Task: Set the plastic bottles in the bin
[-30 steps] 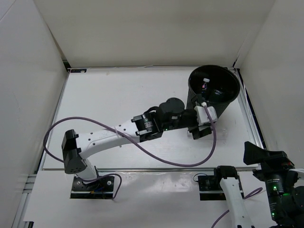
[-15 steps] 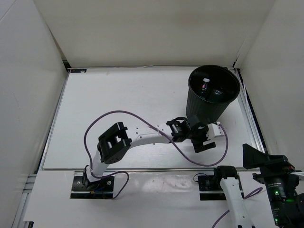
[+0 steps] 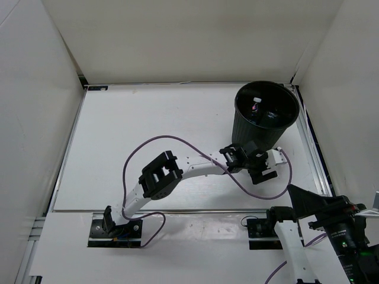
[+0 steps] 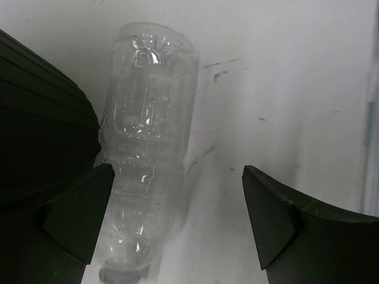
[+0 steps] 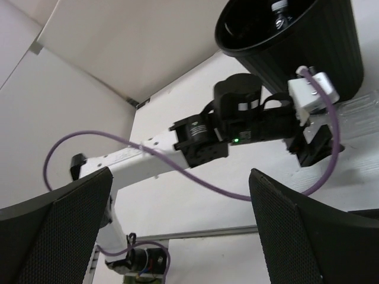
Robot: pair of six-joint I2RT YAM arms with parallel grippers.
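The left arm (image 3: 177,171) is spanning the desk (image 3: 148,118) from its base at the near left toward the right side, with a purple cable (image 3: 177,142) looping over it. The left end effector (image 4: 177,207) is hanging low over the desk with its jaws spread wide, gripping nothing. A plain clear bottle (image 4: 148,148) is lying on its side between the fingers, closer to the left finger (image 4: 77,213) and just beside the ribbed wall of the bin (image 4: 41,118). The bin (image 3: 266,112) is standing upright at the far right of the desk, and a capped bottle (image 3: 256,102) is showing inside it. At the near right, the right end effector (image 5: 183,225) is hanging raised and wide open, empty.
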